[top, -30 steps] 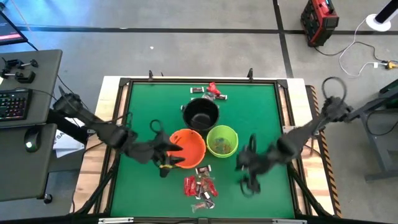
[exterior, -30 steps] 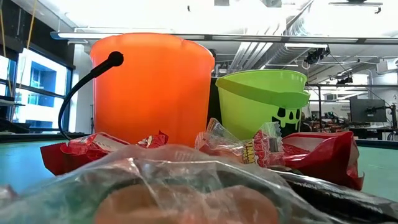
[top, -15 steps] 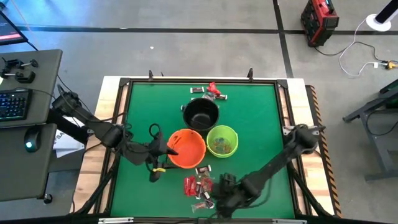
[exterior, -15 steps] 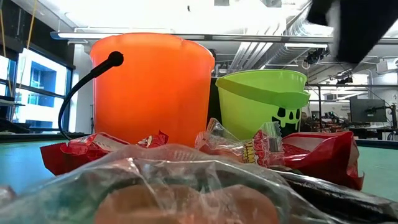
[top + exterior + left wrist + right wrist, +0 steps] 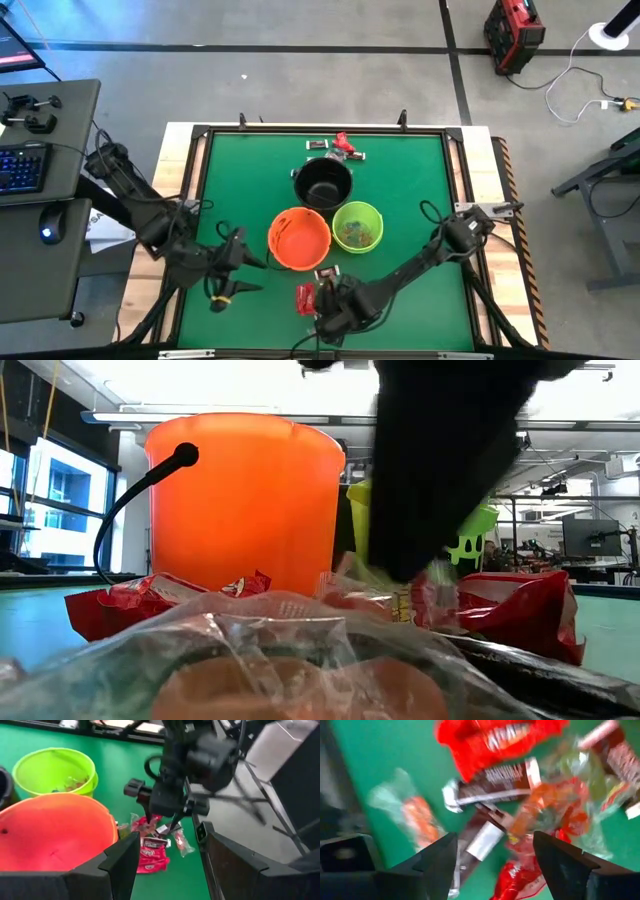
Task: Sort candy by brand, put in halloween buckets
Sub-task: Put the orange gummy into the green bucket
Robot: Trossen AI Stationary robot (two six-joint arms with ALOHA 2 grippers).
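Green table point(image 5: 420, 180), red candy point(image 5: 495, 740), writing unreadable

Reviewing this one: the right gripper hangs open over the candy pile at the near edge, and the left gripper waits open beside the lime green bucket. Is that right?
Not quite. The left gripper waits open beside the orange bucket, not the lime green bucket, which stands on the orange one's far side; the high view shows it. The right gripper does hang open over the candy pile.

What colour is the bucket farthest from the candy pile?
Black, seen best in the high view.
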